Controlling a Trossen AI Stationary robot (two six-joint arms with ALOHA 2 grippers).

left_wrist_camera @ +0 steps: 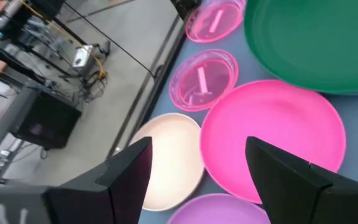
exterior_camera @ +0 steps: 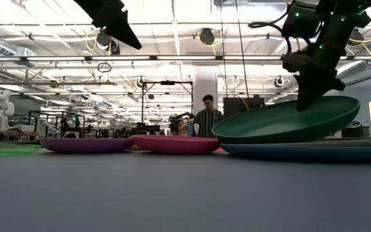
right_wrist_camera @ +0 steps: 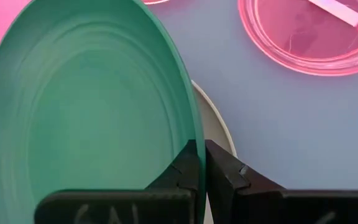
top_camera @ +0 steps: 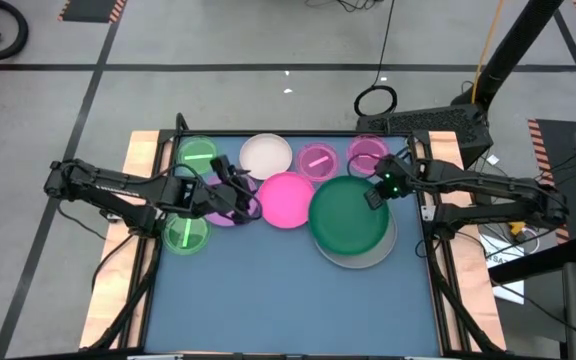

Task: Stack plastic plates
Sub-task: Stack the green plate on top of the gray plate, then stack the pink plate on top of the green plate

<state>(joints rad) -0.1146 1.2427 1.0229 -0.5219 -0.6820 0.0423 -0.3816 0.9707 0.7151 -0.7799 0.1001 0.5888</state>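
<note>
A large dark green plate (top_camera: 348, 215) lies tilted over a white plate (top_camera: 372, 257) at the table's right, with my right gripper (right_wrist_camera: 199, 165) shut on its rim. My left gripper (left_wrist_camera: 197, 180) hangs open above the table at the left, over a purple plate (left_wrist_camera: 219, 210) and beside a hot pink plate (top_camera: 286, 200). A white plate (top_camera: 266, 155), two translucent pink plates (top_camera: 317, 160) (top_camera: 366, 152) and a translucent green plate (top_camera: 196, 155) sit flat along the far edge. Another translucent green plate (top_camera: 186, 232) lies at the left. My right gripper pinches the dark green plate's rim (right_wrist_camera: 191, 134) between its two fingers, at the plate's far right side. The fingers come slanting down from the right. The plate is tilted, its held side (exterior_camera: 340, 106) raised and its left edge (exterior_camera: 227, 135) low over the white plate.
Wooden rails (top_camera: 143, 150) frame the blue table top, whose near half (top_camera: 288, 300) is bare. In the low view, people (exterior_camera: 206, 116) stand in the room beyond the far edge.
</note>
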